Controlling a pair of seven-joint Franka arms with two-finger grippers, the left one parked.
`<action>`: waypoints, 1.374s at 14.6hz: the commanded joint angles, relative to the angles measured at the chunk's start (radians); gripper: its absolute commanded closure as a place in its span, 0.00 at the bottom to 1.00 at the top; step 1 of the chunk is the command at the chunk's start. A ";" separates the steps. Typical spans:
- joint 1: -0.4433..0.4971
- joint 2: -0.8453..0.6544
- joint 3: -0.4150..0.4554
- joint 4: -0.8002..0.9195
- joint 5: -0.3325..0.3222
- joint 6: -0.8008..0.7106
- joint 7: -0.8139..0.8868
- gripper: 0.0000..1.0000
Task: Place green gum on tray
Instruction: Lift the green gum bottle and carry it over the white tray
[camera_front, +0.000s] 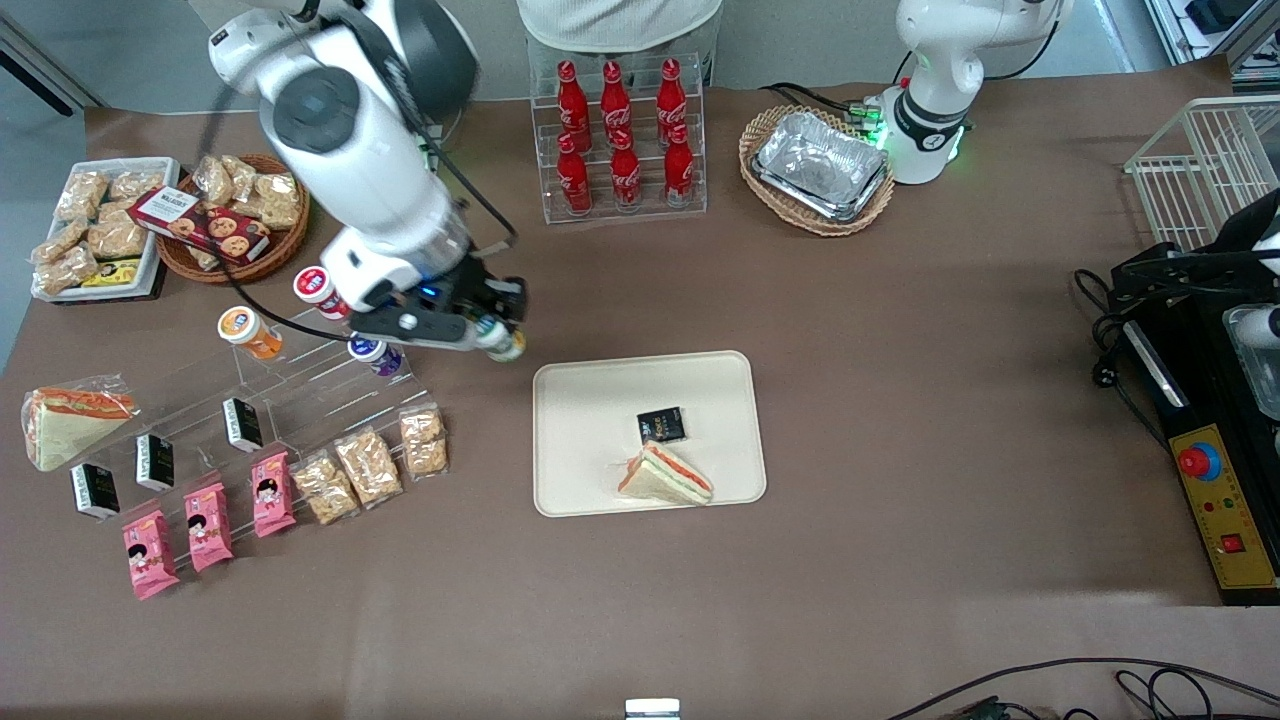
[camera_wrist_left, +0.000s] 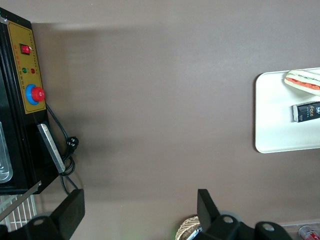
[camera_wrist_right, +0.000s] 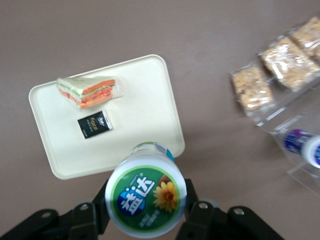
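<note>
1. The small green gum canister with its white, green-ringed lid (camera_wrist_right: 146, 201) is held above the brown tabletop (camera_front: 900, 400), lid facing the wrist camera, its long axis running away from it.
2. The right arm's gripper (camera_front: 497, 336) has its jaws clenched on the canister's sides.
3. The large cream plastic tray (camera_front: 590, 400) lies nearer the front camera than the gripper and just beside it; the carry must close that gap.
4. A wrapped triangular sandwich (camera_front: 664, 475) and a small black packet (camera_front: 661, 425) occupy part of the tray.

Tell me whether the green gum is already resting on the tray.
No. The gripper holds the green gum above the table, beside the tray.
</note>
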 joint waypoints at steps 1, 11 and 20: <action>0.042 0.055 -0.015 -0.116 0.005 0.211 0.046 0.60; 0.102 0.256 -0.018 -0.259 -0.058 0.471 0.145 0.60; 0.110 0.349 -0.017 -0.248 -0.084 0.569 0.207 0.33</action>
